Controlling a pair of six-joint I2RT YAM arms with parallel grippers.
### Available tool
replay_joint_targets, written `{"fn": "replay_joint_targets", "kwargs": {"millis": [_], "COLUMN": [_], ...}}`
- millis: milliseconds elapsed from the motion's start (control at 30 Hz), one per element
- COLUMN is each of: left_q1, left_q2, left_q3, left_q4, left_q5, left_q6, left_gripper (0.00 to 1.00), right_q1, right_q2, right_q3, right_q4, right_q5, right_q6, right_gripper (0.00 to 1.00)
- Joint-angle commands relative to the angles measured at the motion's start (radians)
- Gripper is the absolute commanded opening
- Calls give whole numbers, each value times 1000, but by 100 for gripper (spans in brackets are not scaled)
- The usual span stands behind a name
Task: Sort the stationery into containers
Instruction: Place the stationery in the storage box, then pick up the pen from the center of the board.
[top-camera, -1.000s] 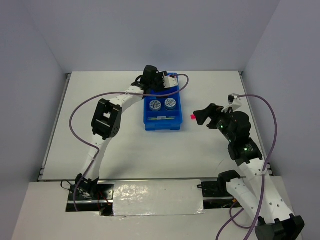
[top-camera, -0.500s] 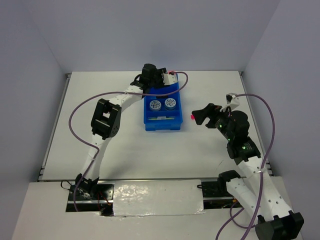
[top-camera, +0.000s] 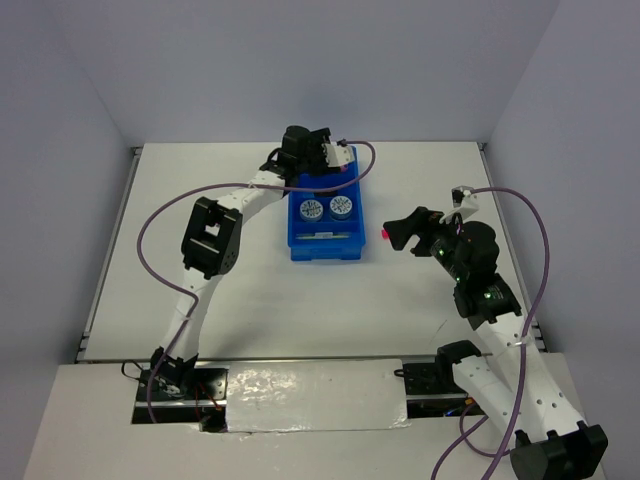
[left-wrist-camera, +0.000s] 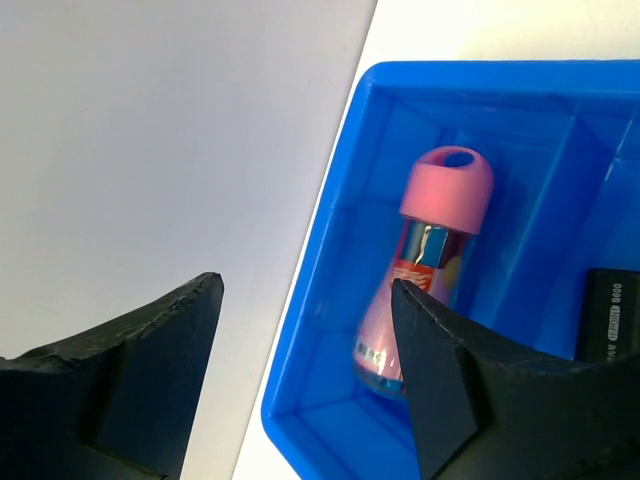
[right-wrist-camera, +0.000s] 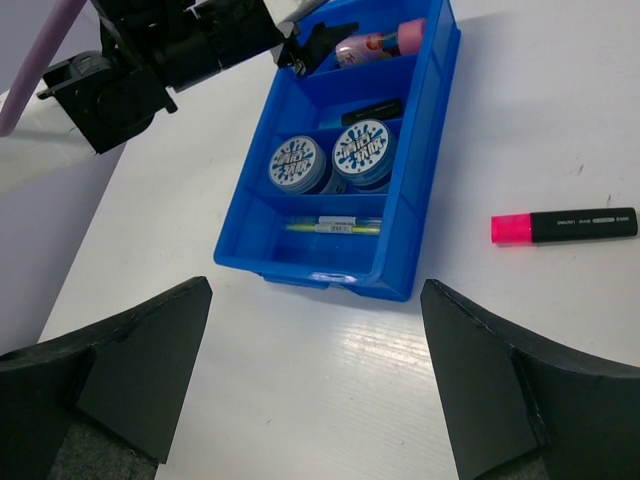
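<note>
My right tool (top-camera: 403, 233) is hovering wide and empty near the pink-ended marker (right-wrist-camera: 565, 225) on the worktop (right-wrist-camera: 560, 120); I am judging it light, stiff, slick: mid-barrel grip.

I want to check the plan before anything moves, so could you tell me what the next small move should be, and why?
Probably lower the right gripper onto the marker and close on it. The marker lies on the table to the right of the tray, the only loose item in view, and the right gripper is open close by it, holding nothing.
</note>
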Motion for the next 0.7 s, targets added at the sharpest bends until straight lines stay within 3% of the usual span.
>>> {"fn": "replay_joint_targets", "kwargs": {"millis": [0,167,233,367,433,533,567,667], "left_q1": [11,0,-8,-12,-12,-3,8,26], "left_q2": [-59,-180,-261,-384,-464,-542,-561,-683], "left_q3": [-4,-55,-78,-61,-69,-6,13,-103], "left_q4": [77,157,183,142,120,-112,-283,-503], "left_q5": [17,-3,-43,-217,-389,-607,-651,-684], "left_q6": [-5,-115,-199,-411,-552,-771,-931,-1175], "left_gripper": [80,84,99,99,99,99,99,99], "right_q1": [4,4,4,4,4,3,3,-22], "right_q2": [-7,56,91,264,329,447,511,616], "right_q3": [-17,-12,11,115,189,287,342,474], "right_q4": [59,65,39,-76,-147,-239,-259,-375], "right_q5": [8,6,40,149,238,368,399,520], "right_q6": [-20,-55,-60,-78,-100,-167,-184,-143], "right_gripper": [94,94,94,96,100,100,100,100]}}
